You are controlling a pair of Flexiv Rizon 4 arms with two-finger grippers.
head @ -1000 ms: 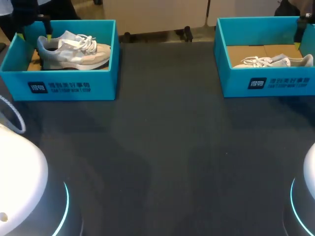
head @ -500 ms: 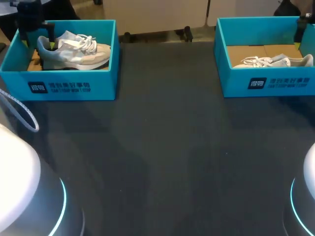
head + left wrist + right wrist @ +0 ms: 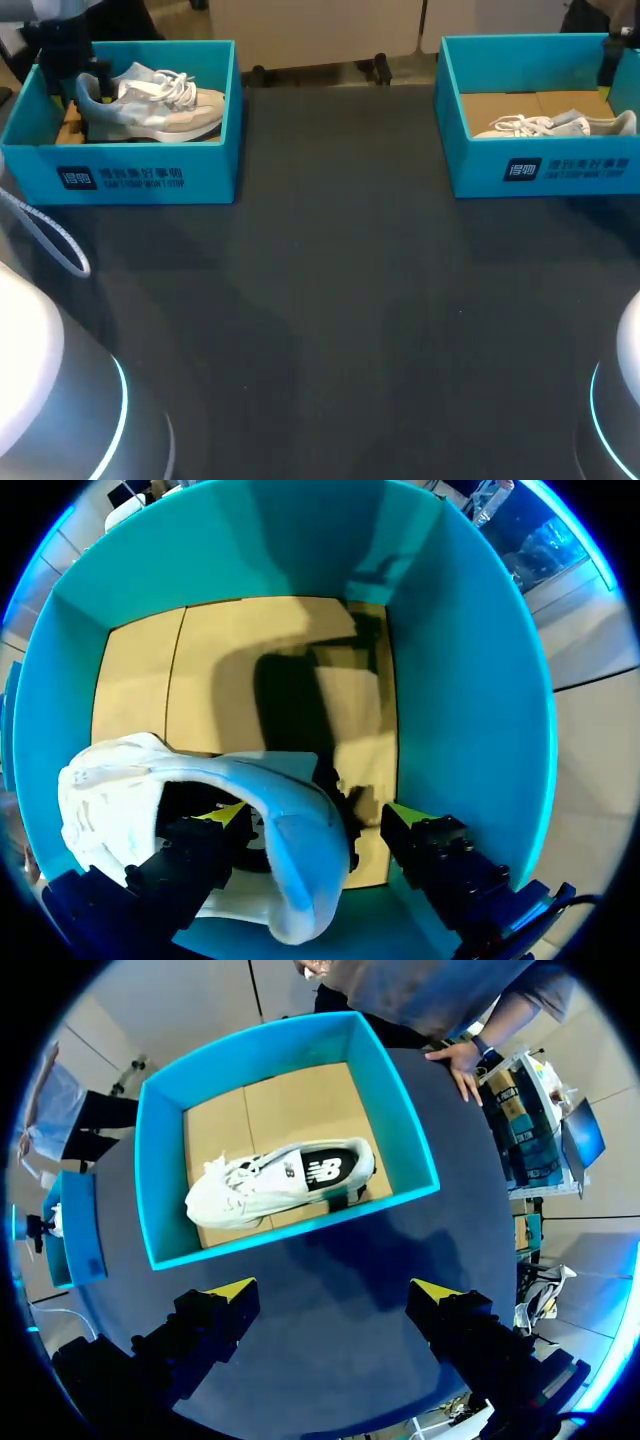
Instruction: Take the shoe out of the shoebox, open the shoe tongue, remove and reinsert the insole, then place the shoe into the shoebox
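Since a second ago the left arm [image 3: 40,390] housing has dropped lower and its cable loop [image 3: 62,248] has slid right. Now the left gripper [image 3: 315,815] is spread wide, straddling the heel of the white shoe [image 3: 140,780] inside the left shoebox [image 3: 150,150], clamping nothing. The right gripper [image 3: 330,1290] is spread and empty above the table [image 3: 350,300]. There is a dark blue printed label [image 3: 120,178] on the box front.

- My head camera sits above and behind me, looking down the counter [image 3: 340,300] to the left shoebox [image 3: 140,175] and right shoebox [image 3: 545,170].
- My left wrist camera looks down inside the left shoebox, very near.
- My right wrist camera hangs high over the right shoebox.
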